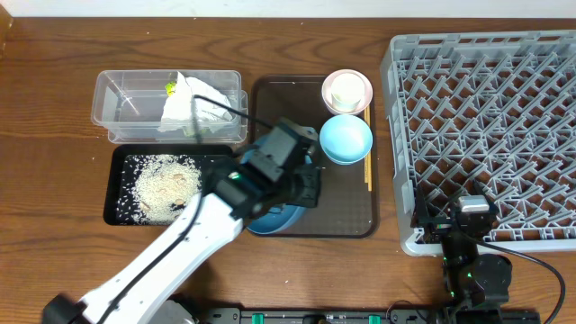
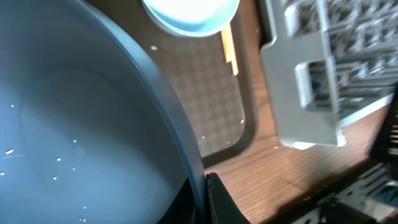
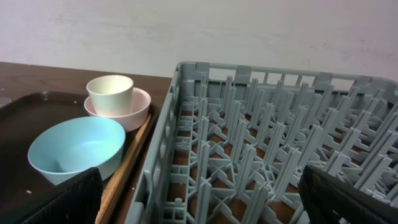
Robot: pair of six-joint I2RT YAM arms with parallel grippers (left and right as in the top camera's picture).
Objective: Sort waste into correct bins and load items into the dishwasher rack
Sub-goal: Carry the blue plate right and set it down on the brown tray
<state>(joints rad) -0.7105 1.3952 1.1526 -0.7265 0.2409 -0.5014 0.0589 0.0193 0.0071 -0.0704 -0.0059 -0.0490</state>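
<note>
Already rice [image 1: 166, 184] lies in the black tray [image 1: 117, 212] and napkin [image 1: 193, 110] in the clear tub [image 1: 115, 97], left of the left gripper [image 2: 200, 198], which clamps the blue dish [image 2: 74, 124] by its rim. The rack [image 1: 504, 108] to its right holds nothing.

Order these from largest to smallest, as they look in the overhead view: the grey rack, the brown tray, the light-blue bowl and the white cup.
1. grey rack, by far the largest
2. brown tray
3. light-blue bowl
4. white cup, the smallest

No two of these look alike in size.
</note>
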